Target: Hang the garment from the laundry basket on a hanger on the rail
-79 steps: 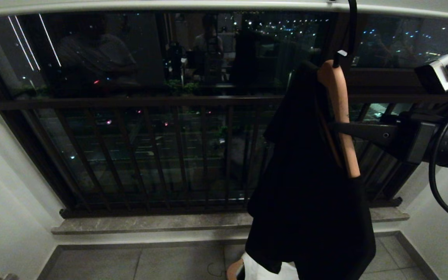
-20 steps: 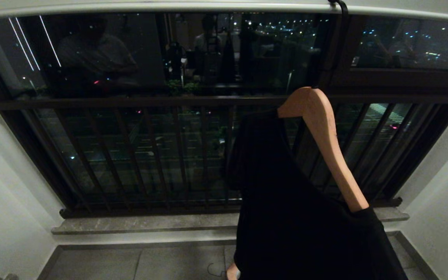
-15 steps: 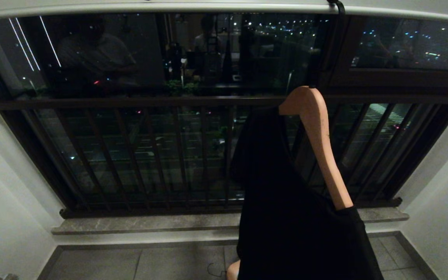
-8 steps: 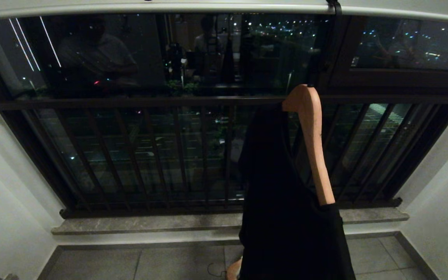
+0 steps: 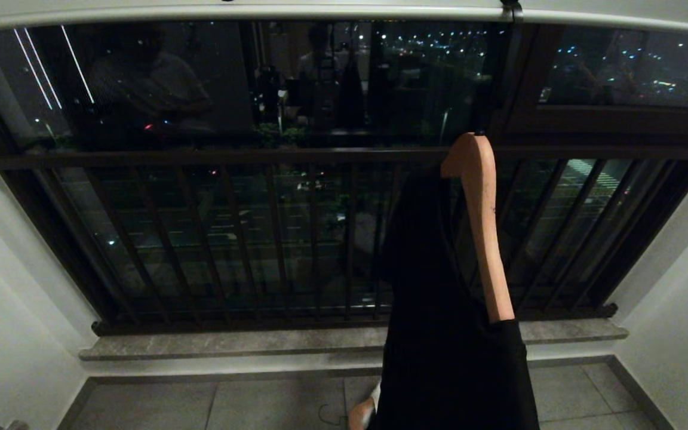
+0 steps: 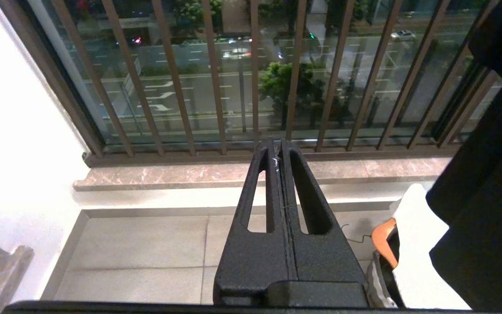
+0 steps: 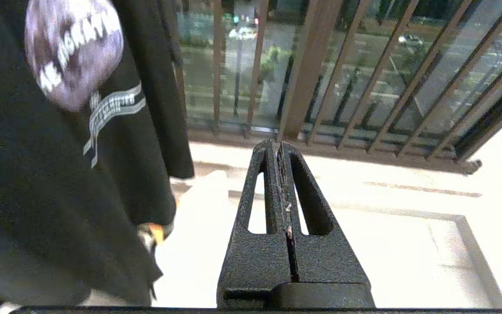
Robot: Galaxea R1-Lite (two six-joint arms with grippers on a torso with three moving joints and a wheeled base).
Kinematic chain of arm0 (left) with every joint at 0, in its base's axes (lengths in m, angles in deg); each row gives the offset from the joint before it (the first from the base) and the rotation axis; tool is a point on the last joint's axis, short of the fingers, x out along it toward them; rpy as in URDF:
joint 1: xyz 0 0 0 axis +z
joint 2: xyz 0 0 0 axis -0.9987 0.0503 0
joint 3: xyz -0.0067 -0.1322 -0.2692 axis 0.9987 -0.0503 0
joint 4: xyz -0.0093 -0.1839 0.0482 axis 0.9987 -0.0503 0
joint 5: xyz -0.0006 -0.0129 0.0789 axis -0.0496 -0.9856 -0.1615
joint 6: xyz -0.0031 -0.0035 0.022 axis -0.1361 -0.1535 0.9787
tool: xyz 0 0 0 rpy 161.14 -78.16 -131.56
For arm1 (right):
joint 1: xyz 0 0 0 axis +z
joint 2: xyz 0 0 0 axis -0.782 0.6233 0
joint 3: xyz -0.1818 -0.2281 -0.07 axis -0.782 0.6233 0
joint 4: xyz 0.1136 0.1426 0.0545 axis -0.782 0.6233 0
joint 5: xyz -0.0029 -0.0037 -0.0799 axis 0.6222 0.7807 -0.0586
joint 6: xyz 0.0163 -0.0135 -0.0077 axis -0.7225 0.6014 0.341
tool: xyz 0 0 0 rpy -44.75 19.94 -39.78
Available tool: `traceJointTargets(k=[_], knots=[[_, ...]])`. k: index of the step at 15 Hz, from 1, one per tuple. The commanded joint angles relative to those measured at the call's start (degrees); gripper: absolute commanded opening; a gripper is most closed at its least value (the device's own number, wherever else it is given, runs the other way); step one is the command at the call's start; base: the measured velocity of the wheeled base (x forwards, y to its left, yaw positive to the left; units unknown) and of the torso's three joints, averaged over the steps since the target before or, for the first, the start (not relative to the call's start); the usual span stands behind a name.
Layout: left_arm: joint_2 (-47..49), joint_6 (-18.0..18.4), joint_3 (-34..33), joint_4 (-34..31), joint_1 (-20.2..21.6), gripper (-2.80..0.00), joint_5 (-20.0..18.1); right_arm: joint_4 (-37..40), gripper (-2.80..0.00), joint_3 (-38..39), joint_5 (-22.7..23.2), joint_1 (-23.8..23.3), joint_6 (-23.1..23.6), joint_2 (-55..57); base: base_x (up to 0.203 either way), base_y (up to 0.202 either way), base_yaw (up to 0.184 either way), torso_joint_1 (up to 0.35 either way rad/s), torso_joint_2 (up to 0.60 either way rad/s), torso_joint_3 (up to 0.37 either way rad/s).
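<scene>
— Where is the garment (image 5: pixel 445 310)?
— On the wooden hanger (image 5: pixel 482 221), hooked over the pale rail (image 5: pixel 260 12) above the window (its hem hides most of the laundry basket (image 6: pixel 412 244)).
— And the grippers?
— Left gripper (image 6: pixel 280 150) and right gripper (image 7: pixel 279 150) hang low, jaws pressed closed, gripping nothing.

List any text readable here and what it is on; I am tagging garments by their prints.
Shirt, purple round print: white letters, too blurred to read for sure.
Shirt, grey-white band below that print: small lettering, unreadable.
Hanger, rail, window bars: no text seen.
</scene>
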Motion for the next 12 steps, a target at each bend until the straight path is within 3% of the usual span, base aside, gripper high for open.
traceJointTargets(k=[1,4,8,12], knots=[[0.0,0.0,0.0,0.0,0.0,-2.80,0.0,0.1,-2.80,0.0,0.0,0.0,-0.1,0.1,0.000,0.000,0.000,0.000,0.00,0.000],[0.0,0.0,0.0,0.0,0.0,-2.80,0.0,0.1,-2.80,0.1,-0.5,-0.3,0.4,-1.3,0.000,0.000,0.000,0.000,0.00,0.000],[0.0,0.0,0.0,0.0,0.0,-2.80,0.0,8.2,-2.80,0.1,-0.5,-1.8,1.7,-7.0,0.000,0.000,0.000,0.000,0.00,0.000],[0.0,0.0,0.0,0.0,0.0,-2.80,0.0,8.7,-2.80,0.0,-0.5,-1.6,1.0,-12.4,0.000,0.000,0.000,0.000,0.00,0.000]])
